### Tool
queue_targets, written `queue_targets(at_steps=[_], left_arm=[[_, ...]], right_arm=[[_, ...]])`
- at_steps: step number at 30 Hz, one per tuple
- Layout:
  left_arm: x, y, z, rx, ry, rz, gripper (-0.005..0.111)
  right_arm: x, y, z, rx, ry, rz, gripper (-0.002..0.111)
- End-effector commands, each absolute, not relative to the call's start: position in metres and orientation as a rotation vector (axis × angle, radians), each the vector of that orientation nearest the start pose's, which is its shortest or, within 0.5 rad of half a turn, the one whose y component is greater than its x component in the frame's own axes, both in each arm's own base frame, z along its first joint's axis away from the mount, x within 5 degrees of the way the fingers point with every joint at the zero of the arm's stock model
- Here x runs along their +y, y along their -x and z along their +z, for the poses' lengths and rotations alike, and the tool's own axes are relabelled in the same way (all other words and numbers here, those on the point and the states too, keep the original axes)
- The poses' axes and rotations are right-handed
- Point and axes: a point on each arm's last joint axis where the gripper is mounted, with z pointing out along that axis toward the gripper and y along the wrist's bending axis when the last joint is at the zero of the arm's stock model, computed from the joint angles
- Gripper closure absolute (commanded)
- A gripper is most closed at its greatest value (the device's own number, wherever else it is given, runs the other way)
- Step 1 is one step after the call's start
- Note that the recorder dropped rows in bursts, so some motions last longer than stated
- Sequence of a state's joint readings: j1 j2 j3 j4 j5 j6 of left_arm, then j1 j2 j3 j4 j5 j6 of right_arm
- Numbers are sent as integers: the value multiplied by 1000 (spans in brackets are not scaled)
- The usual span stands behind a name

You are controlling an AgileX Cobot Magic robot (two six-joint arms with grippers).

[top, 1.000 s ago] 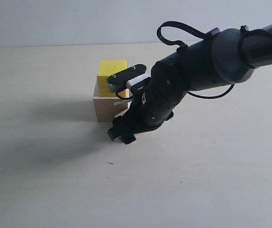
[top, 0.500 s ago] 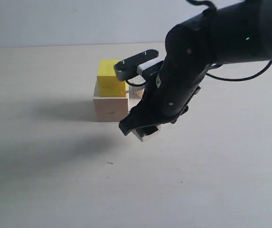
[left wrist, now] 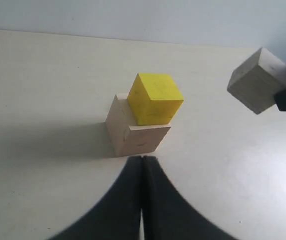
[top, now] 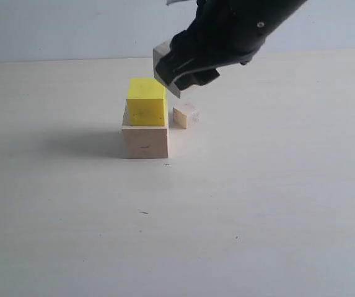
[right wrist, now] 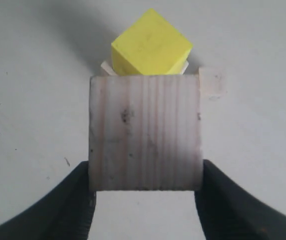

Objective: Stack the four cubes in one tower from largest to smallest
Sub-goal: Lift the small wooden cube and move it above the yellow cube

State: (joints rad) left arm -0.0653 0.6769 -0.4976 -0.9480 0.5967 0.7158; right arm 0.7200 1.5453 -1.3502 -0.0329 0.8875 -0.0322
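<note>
The largest pale wood cube (top: 145,141) stands on the table with the bright yellow cube (top: 146,101) on top of it. My right gripper (top: 176,71) is shut on the plain wood cube (top: 165,64) and holds it in the air, above and just right of the yellow cube. In the right wrist view the plain wood cube (right wrist: 145,132) sits between the fingers, with the yellow cube (right wrist: 151,47) beyond it. The tiniest pinkish cube (top: 185,115) rests on the table right of the stack. My left gripper (left wrist: 143,158) is shut and empty, well away from the pale wood cube (left wrist: 135,136).
The pale tabletop (top: 258,204) stretches wide on all sides of the stack, with a light wall (top: 72,28) behind it. The right arm (top: 239,25) reaches in from the upper right.
My right gripper has lifted the plain wood cube from the table in front of the stack up and back, to above the yellow cube's right side.
</note>
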Motion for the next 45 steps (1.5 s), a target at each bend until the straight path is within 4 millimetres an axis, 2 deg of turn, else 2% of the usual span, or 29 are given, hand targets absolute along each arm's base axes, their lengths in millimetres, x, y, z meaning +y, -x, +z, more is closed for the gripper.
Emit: queue_targets(at_steps=[1, 9, 15, 21, 25, 31, 34, 38, 42, 45], left_arm=[[-51, -124, 292, 2025, -217, -628, 107], [-52, -123, 291, 2033, -227, -637, 107], [-56, -121, 291, 2032, -267, -656, 107], [-55, -122, 292, 2021, -253, -646, 107], [-55, -122, 293, 2016, -241, -658, 107], [-61, -120, 293, 2007, -293, -673, 107], [-64, -119, 293, 2006, -317, -682, 107], [-67, -117, 293, 2005, -351, -700, 107], [-72, -114, 293, 2003, -393, -722, 107], [-74, -113, 293, 2000, -413, -736, 107]], right_arm=[[225, -266, 334, 2360, 1075, 135, 108], [240, -286, 329, 2393, 1085, 96, 108], [247, -292, 329, 2510, 818, 174, 108], [253, -298, 332, 2577, 475, 292, 108], [266, -300, 322, 2601, 342, 365, 108], [290, -297, 298, 2658, 323, 363, 108], [297, -297, 303, 2633, 305, 363, 108], [296, -305, 319, 2606, 248, 309, 108], [293, -311, 318, 2637, 182, 187, 108], [297, -314, 312, 2667, 141, 179, 108]])
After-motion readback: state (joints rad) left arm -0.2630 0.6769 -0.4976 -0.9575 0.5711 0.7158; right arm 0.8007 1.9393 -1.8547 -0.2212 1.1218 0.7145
